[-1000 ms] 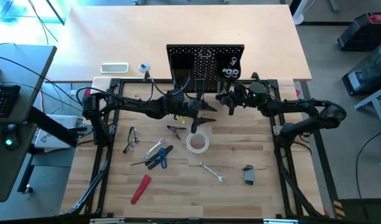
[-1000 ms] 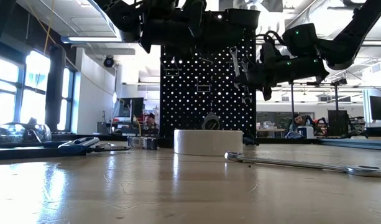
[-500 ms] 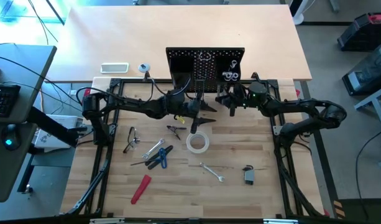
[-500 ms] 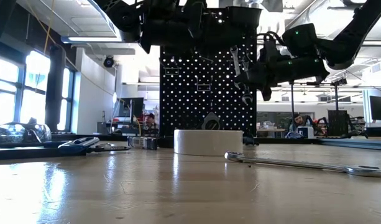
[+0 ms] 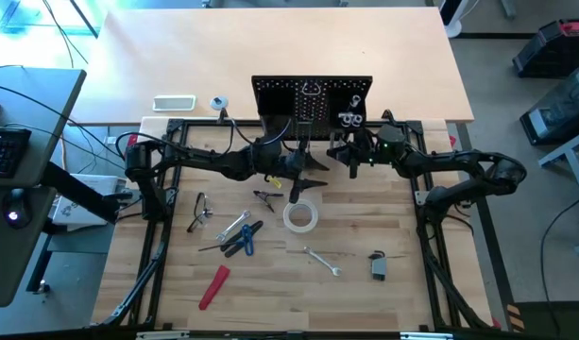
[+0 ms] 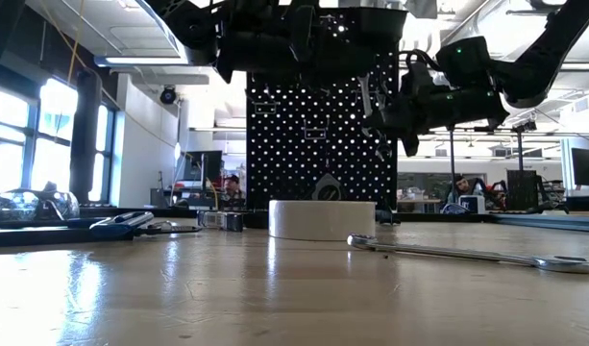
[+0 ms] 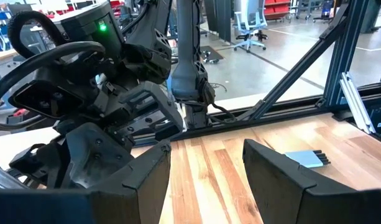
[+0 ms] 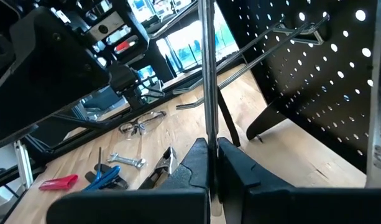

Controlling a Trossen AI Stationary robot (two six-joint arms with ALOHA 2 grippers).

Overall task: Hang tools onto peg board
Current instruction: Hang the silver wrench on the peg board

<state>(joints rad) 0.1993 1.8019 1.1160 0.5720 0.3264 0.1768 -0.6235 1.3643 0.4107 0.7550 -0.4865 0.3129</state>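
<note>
The black peg board [image 5: 313, 97] stands upright on thin legs at the table's far edge. My right gripper [image 5: 349, 156] is just in front of it, shut on a slim silver wrench [image 8: 207, 74] that stands upright beside a wire hook [image 8: 283, 31]. My left gripper [image 5: 308, 184] hovers open next to it, over the white tape roll [image 5: 300, 216], with nothing between its fingers [image 7: 146, 174]. Flat on the table lie a second wrench [image 5: 322, 260], the tape measure [image 5: 378, 265], the red-handled tool [image 5: 213, 286] and the blue-handled pliers [image 5: 242, 239]. My right gripper pinches the wrench's thin shaft [image 8: 208, 132] between its two fingers. They come roughly level from the table's right side and lie across the shaft. The wrench stands upright, clear of the table, rising past the fingers in front of the board; its top end is out of frame.
Safety glasses [image 5: 199, 210], small pliers [image 5: 266, 197] and another silver wrench [image 5: 232, 227] lie at the left of the wooden top. The black frame rails [image 5: 157, 236] run along both sides. A silver wrench lies between the tape roll and the near edge.
The peg board's top edge has shifted a little toward the table's near edge, so the board leans slightly more toward me. Both grippers have stayed where they were, the right one still shut on the wrench.
</note>
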